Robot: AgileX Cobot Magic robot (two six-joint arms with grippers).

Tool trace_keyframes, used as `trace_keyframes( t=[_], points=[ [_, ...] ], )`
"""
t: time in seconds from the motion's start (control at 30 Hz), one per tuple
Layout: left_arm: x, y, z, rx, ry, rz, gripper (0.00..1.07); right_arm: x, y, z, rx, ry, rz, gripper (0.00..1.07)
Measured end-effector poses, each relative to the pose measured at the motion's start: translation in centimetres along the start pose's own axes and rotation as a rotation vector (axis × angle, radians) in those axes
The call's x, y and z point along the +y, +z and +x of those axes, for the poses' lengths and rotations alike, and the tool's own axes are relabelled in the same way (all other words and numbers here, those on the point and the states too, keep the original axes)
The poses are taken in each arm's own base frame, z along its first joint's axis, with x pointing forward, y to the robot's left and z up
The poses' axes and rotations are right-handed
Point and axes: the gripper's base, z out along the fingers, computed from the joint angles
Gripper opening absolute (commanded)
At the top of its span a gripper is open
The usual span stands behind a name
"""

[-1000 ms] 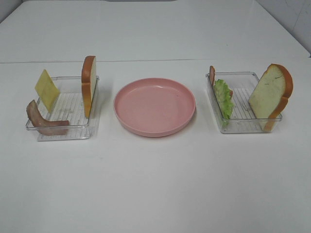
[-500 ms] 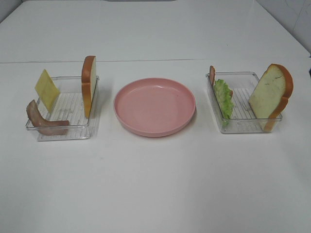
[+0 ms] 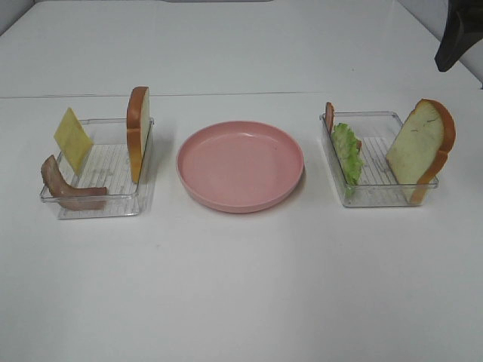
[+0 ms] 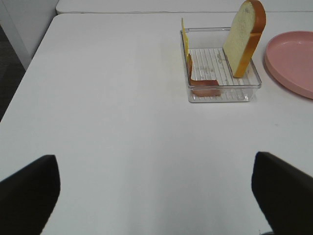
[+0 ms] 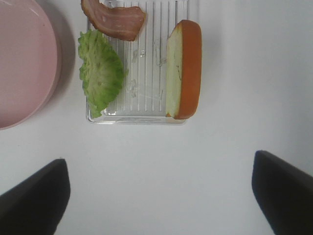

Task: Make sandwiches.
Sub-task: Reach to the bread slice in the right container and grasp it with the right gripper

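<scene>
White table [image 3: 241, 286], dark floor [image 4: 10, 78]

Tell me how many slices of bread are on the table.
2. One bread slice stands on edge in the left tray, on the side nearest the plate. The other slice leans in the right tray, at the end away from it. None seems hidden.

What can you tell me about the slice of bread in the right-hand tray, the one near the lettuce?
The bread slice looks like a toy: pale, cream-white face, thick orange-brown crust around a rounded top. It stands on edge and tilted at the right end of the clear tray, apparently leaning on its wall, apart from the lettuce. Nothing grips it.
</scene>
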Motion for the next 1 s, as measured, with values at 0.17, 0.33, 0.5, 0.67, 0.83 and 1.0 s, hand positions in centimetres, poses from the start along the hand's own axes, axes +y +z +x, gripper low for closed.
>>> trace_keyframes(
  t=[0.17, 0.33, 0.5, 0.67, 0.83, 1.0],
  points=[
    [0.0, 0.0, 0.0, 0.0, 0.0, 0.0, 1.02, -1.8, 1.8, -2.4, 0.048, 0.022, 0.005, 0.96],
    [0.0, 0.0, 0.0, 0.0, 0.0, 0.0, 1.02, -3.6, 4.3, -4.1, 0.072, 0.054, -0.016, 0.96],
    [0.0, 0.0, 0.0, 0.0, 0.0, 0.0, 1.02, -4.2, 8.5, -4.6, 0.156, 0.065, -0.045, 0.96],
    [0.0, 0.0, 0.0, 0.0, 0.0, 0.0, 1.02, -4.3, 12.0, -4.4, 0.233, 0.07, -0.063, 0.96],
    [0.0, 0.0, 0.0, 0.0, 0.0, 0.0, 1.02, -4.5, 14.6, -4.3, 0.255, 0.073, -0.063, 0.96],
    [0.0, 0.0, 0.0, 0.0, 0.0, 0.0, 1.02, -4.5, 16.7, -4.3, 0.263, 0.073, -0.08, 0.95]
  ],
)
